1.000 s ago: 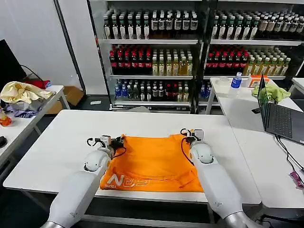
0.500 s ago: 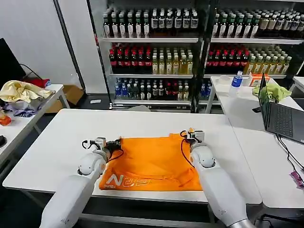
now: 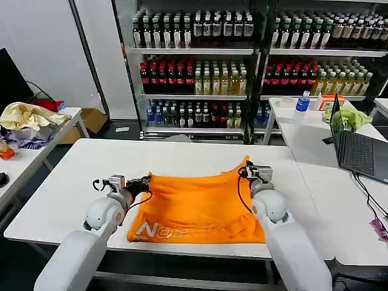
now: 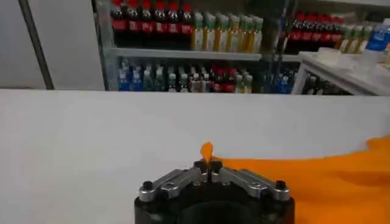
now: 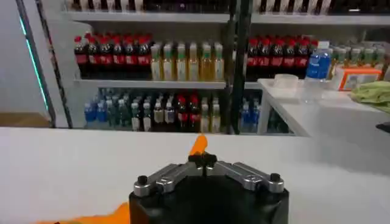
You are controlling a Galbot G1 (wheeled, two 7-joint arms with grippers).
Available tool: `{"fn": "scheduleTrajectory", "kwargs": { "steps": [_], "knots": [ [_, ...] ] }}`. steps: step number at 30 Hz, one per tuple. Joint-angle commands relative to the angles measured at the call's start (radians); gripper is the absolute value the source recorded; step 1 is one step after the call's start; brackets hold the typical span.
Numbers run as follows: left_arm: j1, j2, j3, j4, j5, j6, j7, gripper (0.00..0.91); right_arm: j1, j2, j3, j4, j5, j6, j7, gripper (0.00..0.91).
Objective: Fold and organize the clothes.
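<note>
The clothes are one bright orange T-shirt (image 3: 194,206) lying on the white table (image 3: 182,159), with white lettering (image 3: 159,229) along its near edge. My left gripper (image 3: 148,180) is shut on the shirt's far left corner (image 4: 206,150). My right gripper (image 3: 245,167) is shut on the far right corner (image 5: 198,144), which is lifted a little above the table. The far edge of the shirt is stretched between the two grippers. Both arms reach in from the near side, over the shirt's left and right sides.
A laptop (image 3: 357,151) and a lime green cloth (image 3: 347,116) sit on the table to the right. Pale yellow and grey garments (image 3: 27,121) lie on the table at far left. Shelves of bottles (image 3: 200,73) stand behind.
Both grippers have moved apart and slightly up, pulling the shirt's far edge wider and tauter. The left arm shifted left, the right arm shifted right.
</note>
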Motion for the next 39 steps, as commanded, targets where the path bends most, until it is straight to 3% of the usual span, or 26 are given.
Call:
{"fn": "scheduleTrajectory", "kwargs": {
  "steps": [1, 11, 23, 25, 26, 27, 29, 30, 36, 39],
  "knots": [
    [0.151, 0.055, -0.057, -0.179, -0.013, 0.001, 0.000, 0.010, -0.201, -0.050, 0.059, 0.235, 0.010, -0.017, 0.001, 0.000],
    [0.311, 0.077, -0.092, -0.254, 0.020, 0.003, 0.004, 0.010, -0.378, -0.048, 0.143, 0.352, 0.005, -0.031, -0.002, 0.000],
    [0.319, 0.053, -0.069, -0.181, 0.102, -0.008, 0.007, 0.030, -0.439, -0.013, 0.158, 0.320, -0.002, -0.041, 0.013, 0.000],
    [0.315, 0.041, -0.062, -0.164, 0.117, -0.015, 0.006, 0.191, -0.437, -0.007, 0.153, 0.308, -0.009, -0.040, 0.014, 0.000],
    [0.313, 0.038, -0.060, -0.159, 0.120, -0.016, 0.006, 0.474, -0.435, -0.004, 0.150, 0.301, -0.015, -0.040, 0.013, 0.000],
    [0.312, 0.034, -0.058, -0.153, 0.124, -0.017, 0.006, 0.907, -0.433, -0.001, 0.146, 0.295, -0.020, -0.040, 0.012, 0.000],
    [0.312, 0.027, -0.054, -0.149, 0.132, -0.018, 0.006, 0.907, -0.431, 0.003, 0.138, 0.287, -0.038, -0.041, 0.006, 0.453],
    [0.313, 0.023, -0.053, -0.149, 0.138, -0.018, 0.006, 0.907, -0.431, 0.004, 0.134, 0.284, -0.048, -0.041, 0.003, 0.907],
    [0.333, 0.014, -0.063, -0.168, 0.154, -0.031, 0.006, 0.907, -0.455, 0.002, 0.128, 0.306, -0.105, -0.041, -0.022, 0.907],
    [0.366, 0.006, -0.083, -0.224, 0.202, -0.067, -0.020, 0.907, -0.493, 0.001, 0.144, 0.335, -0.181, -0.002, -0.045, 0.907]
  ]
}}
